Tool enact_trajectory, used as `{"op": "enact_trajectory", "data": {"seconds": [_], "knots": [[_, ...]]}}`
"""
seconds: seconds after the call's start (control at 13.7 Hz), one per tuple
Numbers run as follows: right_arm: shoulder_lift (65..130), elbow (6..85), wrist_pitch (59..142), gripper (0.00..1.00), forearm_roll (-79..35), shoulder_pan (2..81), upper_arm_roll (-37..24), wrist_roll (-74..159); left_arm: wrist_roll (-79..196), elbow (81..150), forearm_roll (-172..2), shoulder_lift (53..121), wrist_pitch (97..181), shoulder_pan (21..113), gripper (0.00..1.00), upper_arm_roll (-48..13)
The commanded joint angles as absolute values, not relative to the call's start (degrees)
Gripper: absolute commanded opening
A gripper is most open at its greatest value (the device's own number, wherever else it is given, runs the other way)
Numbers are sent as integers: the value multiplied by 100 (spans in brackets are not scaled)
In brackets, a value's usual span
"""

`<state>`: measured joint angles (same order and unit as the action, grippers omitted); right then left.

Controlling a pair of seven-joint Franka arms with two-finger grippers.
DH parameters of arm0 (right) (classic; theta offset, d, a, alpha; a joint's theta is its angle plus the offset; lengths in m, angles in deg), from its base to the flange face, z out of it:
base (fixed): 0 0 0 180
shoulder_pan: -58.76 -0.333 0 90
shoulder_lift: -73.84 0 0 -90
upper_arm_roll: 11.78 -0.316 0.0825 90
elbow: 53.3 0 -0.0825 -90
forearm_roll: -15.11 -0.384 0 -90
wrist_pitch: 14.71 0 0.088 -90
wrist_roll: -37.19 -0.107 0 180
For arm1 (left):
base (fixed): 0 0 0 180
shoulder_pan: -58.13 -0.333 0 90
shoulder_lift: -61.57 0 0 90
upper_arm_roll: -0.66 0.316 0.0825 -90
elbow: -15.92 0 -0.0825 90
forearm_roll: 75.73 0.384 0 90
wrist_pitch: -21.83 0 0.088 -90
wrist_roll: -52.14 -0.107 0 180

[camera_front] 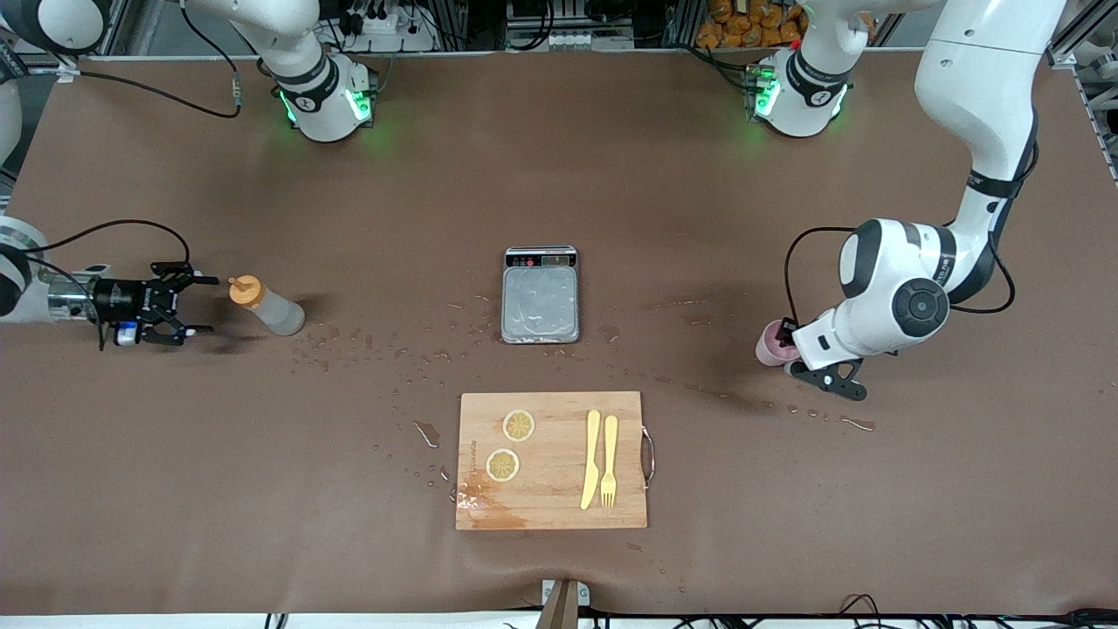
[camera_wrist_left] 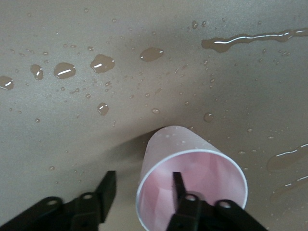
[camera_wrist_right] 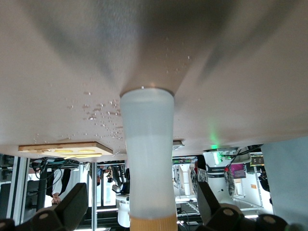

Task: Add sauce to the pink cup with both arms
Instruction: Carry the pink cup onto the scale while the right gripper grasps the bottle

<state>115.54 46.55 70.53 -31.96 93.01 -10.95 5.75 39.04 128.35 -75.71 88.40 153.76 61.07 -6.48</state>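
Left gripper [camera_wrist_left: 142, 192] is down at the pink cup [camera_wrist_left: 192, 175] toward the left arm's end of the table, one finger inside, one outside, straddling the wall, not yet clamped. Right gripper [camera_front: 179, 306] gapes wide beside the standing sauce bottle [camera_front: 266, 306], nozzle just clear of its fingers.

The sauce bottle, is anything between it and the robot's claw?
No. The right gripper is open right at the sauce bottle's orange cap, bare table between. The left gripper has one finger inside the pink cup.
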Motion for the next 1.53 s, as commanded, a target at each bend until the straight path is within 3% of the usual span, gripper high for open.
{"op": "enact_trajectory", "data": {"seconds": [0.0,0.88,1.31,1.46], "knots": [[11576,4795,7195,100,-3341,9191,-1160,643,3860,12772,-7450,8741,15253,6077,0,-654],[11523,5243,7599,100,-3517,8663,-1169,634,4466,12640,-7529,7713,14841,6077,0,-724],[11532,5243,7608,100,-3517,8592,-1169,634,5721,12218,-7538,7703,14198,6077,0,-1549],[11532,5243,7599,91,-3517,8592,-1169,643,6240,12025,-7547,7791,14198,6120,0,-1909]]}}
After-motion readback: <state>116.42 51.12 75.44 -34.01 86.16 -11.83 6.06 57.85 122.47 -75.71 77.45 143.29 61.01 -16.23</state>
